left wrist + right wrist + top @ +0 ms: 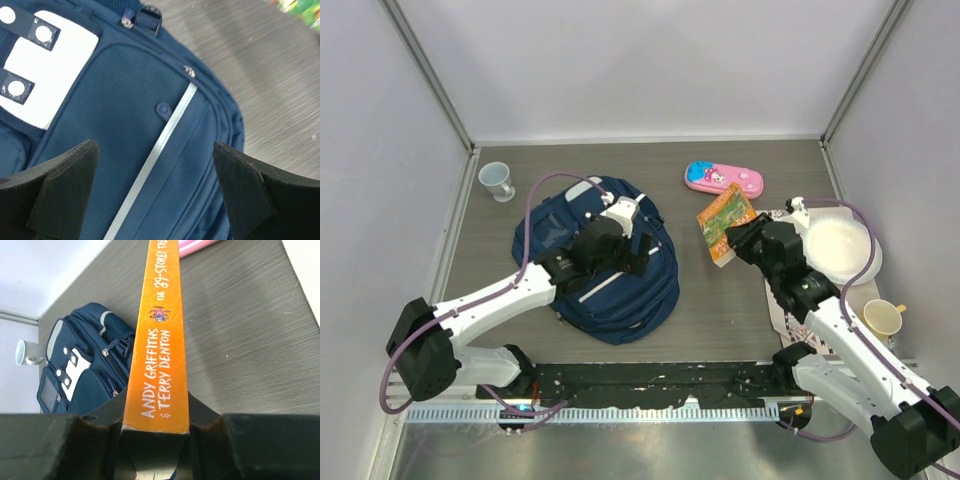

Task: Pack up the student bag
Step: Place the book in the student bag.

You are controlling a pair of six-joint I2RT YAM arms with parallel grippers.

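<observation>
top external view: the student bag (pixel 620 295) lies flat on the dark grey surface (pixel 720 310), left of centre, front facing up and its white patch (pixel 622 211) toward the far end. the left arm reaches over it from the near left. the left claw (pixel 638 243) hangs above the bag's upper front, jaws spread wide and holding nothing. in the left wrist view its two black fingers (pixel 62 187) stand far apart at the lower corners. between them are the navy mesh pocket, a pale stripe (pixel 162 145) and a small round blue tab (pixel 163 110). the white patch with its dark dotted tabs sits at the upper left.

right of the bag and apart from it, the right claw (pixel 730 243) is clamped on a book (pixel 725 218) with a green and orange cover. the right wrist view shows the orange spine running up between the fingers (pixel 207 415), which press on the two covers at the near end. the spine reads andy griffiths & terry denton. whether the book's far end touches the surface i cannot tell.

beyond the book lies a pink pencil case (pixel 723 179). a white plate (pixel 840 248) sits at the right edge, with a yellowish cup (pixel 882 318) nearer than it. a pale cup (pixel 497 181) stands at the far left corner, well apart from the bag.
</observation>
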